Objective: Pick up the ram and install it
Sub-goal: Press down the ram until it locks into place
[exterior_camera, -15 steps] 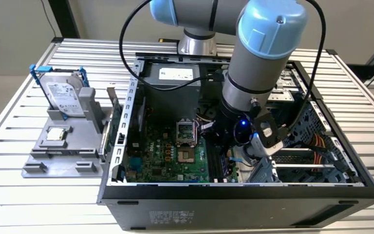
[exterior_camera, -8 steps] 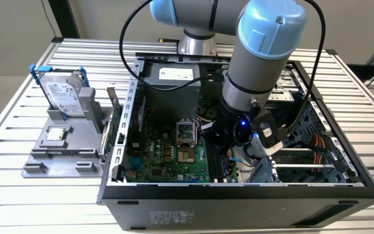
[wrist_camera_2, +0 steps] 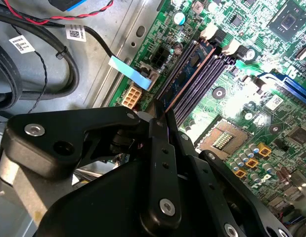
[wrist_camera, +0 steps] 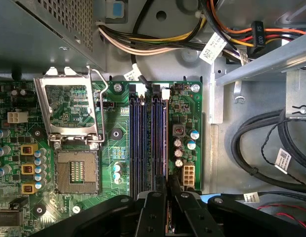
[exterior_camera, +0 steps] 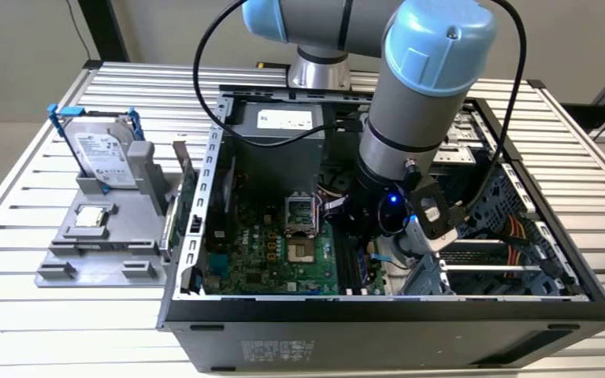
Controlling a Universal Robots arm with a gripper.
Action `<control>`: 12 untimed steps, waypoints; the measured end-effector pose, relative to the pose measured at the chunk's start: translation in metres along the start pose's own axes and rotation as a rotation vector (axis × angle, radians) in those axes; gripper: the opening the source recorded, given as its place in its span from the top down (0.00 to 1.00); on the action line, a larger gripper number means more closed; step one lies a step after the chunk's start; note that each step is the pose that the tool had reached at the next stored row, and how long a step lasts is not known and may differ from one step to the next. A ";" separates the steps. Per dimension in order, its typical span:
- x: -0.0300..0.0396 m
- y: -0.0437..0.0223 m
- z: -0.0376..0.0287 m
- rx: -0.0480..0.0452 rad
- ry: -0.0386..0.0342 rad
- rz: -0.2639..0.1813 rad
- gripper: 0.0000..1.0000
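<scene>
The ram [wrist_camera_2: 190, 66] is a thin bluish stick with a copper-coloured edge. It stands on edge in the outermost of the long black slots [wrist_camera: 137, 143], the one closest to the motherboard's edge. In the first wrist view the ram [wrist_camera: 165, 143] shows as a narrow line. My gripper [wrist_camera_2: 160, 106] hangs over the stick's middle, its black fingers [wrist_camera_2: 157, 129] pinched together on the top edge. In the first wrist view the gripper [wrist_camera: 167, 181] is in line with that slot. In the exterior view the arm reaches down into the open computer case [exterior_camera: 387, 311].
An open processor socket [wrist_camera: 76, 170] with its raised frame lies beside the slots. Cable bundles [wrist_camera: 261, 148] and a drive cage [exterior_camera: 491, 260] crowd the other side. A power supply [exterior_camera: 281, 122] fills the case's far end. A grey stand outside holds a hard drive [exterior_camera: 103, 153] and a chip [exterior_camera: 92, 216].
</scene>
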State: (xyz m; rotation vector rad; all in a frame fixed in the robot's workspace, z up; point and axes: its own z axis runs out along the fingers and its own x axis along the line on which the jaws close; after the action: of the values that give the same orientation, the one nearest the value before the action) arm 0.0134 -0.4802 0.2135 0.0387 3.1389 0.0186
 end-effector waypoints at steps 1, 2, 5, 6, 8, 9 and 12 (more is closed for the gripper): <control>0.0000 0.0000 0.0000 0.0000 0.0000 0.000 1.00; 0.0000 0.0000 0.0000 -0.0001 0.0000 0.000 1.00; 0.0000 0.0000 0.0000 -0.0001 0.0000 0.000 1.00; 0.0000 0.0000 0.0000 -0.0001 -0.0001 0.000 1.00; 0.0000 0.0000 0.0000 -0.0002 -0.0001 0.000 1.00; 0.0000 0.0000 0.0000 -0.0006 0.0000 0.000 1.00; 0.0000 -0.0001 -0.0002 -0.0050 0.0002 0.000 1.00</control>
State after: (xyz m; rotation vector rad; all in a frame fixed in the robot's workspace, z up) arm 0.0134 -0.4803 0.2137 0.0387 3.1390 0.0264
